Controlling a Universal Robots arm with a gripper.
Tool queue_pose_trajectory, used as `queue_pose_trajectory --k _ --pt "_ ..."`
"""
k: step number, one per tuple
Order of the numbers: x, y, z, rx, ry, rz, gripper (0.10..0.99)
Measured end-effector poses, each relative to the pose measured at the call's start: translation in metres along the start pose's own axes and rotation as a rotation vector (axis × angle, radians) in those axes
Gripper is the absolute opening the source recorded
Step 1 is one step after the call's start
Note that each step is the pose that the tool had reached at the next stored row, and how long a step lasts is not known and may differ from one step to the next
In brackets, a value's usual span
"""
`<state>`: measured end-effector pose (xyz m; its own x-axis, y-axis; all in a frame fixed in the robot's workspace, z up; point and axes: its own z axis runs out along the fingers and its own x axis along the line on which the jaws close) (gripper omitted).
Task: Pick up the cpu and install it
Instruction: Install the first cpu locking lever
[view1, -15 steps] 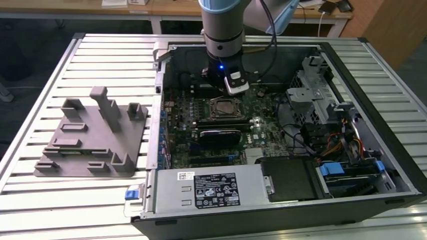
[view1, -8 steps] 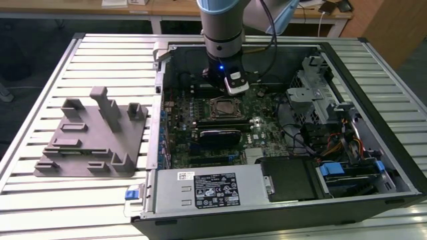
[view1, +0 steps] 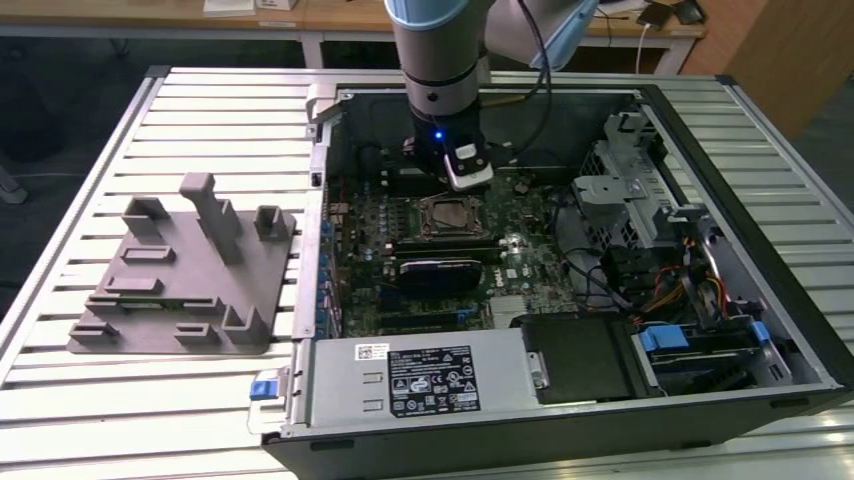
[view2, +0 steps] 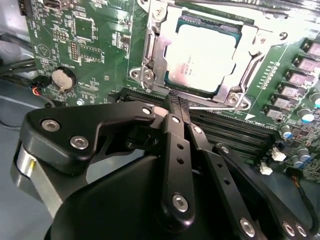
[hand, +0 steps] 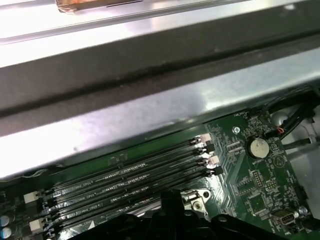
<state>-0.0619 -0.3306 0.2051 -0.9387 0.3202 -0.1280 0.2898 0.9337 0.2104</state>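
The cpu (view2: 202, 57), a silvery square chip, lies flat inside the open socket frame (view2: 150, 55) on the green motherboard; in the exterior view the cpu (view1: 447, 215) sits mid-board in the open computer case. My gripper (view2: 177, 102) hovers just beside the socket, over the memory slots, with its black fingers (view2: 173, 130) pressed together and nothing between them. In the exterior view the gripper (view1: 461, 178) hangs from the arm just behind the socket. The first wrist view shows the gripper's dark tip (hand: 170, 205) above the memory slots (hand: 130, 185).
The case's metal wall (hand: 150, 115) rises close behind the memory slots. A coin battery (view2: 63, 78) sits on the board near the socket. A drive cage (view1: 641, 190), cables and a power supply (view1: 414, 380) fill the case. A grey fixture (view1: 194, 270) stands at the exterior view's left.
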Motion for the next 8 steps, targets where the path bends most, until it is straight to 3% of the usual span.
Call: queue_pose_trajectory --k 8 --pt "0.0024 0.0052 0.0036 0.000 -0.0006 0.003 0.106"
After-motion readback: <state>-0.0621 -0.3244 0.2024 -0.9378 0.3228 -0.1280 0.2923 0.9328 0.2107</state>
